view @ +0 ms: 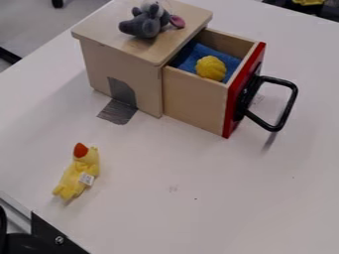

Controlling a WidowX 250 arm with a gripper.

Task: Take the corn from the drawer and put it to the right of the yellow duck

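Note:
A yellow, bumpy corn piece (210,68) rests on blue cloth inside the pulled-out drawer (195,104) of a small wooden box. The drawer has a red front with a black handle on its right side. At the lower left, the yellow duck (80,173) lies on the white table (218,183), its orange beak toward the top and a white tag on its body. Corn and duck are well apart, with the corn up and to the right of the duck.
A grey plush toy (147,21) sits on top of the wooden box (119,64). Grey tape (118,111) runs from the box's side onto the table. The black handle (290,106) sticks out to the right. A black part with a screw (49,240) occupies the bottom left corner.

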